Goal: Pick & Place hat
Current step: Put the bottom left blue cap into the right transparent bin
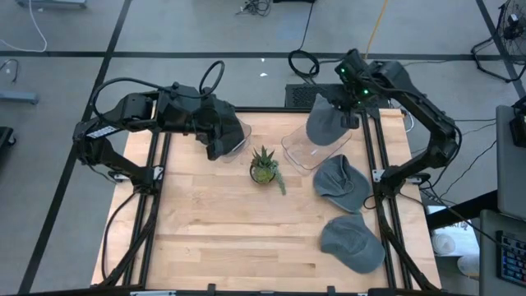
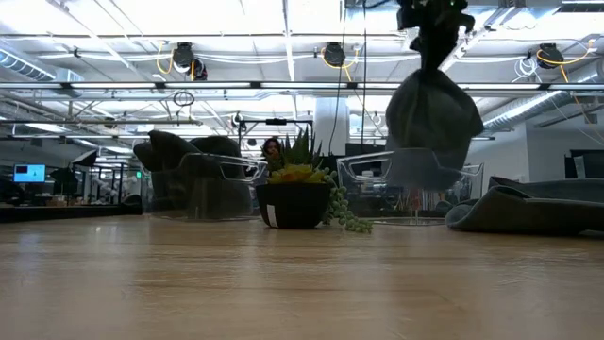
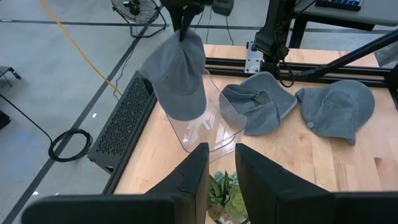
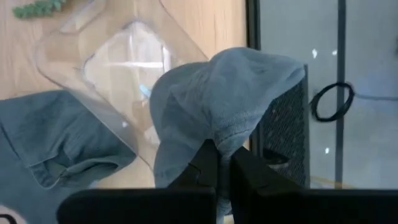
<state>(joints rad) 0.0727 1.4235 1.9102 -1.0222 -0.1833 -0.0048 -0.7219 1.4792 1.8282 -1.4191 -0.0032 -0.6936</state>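
My right gripper [image 1: 349, 105] is at the table's far right, shut on a grey hat [image 1: 325, 123] that hangs over a clear plastic container [image 1: 308, 150]. The low view shows this hat [image 2: 434, 111] well above the tabletop. Two more grey hats lie flat on the table's right side, one at mid-depth [image 1: 341, 182] and one nearer [image 1: 353, 244]. My left gripper [image 3: 222, 169] is open and holds nothing. It hovers at the far left by a second clear container [image 1: 237, 136]. My right gripper pinches a bunched fold of the hat's cloth [image 4: 231, 142] between its two fingers, coming from above and pointing down. The hat is lifted clear and hangs slack below the fingers [image 3: 181, 30], over the clear container.
A small potted succulent [image 1: 264, 167] stands at the table's middle, between the two containers. Black frame rails run along the left [image 1: 152, 189] and right [image 1: 380, 197] sides. Bare wood fills the near left and middle of the table [image 1: 238, 238].
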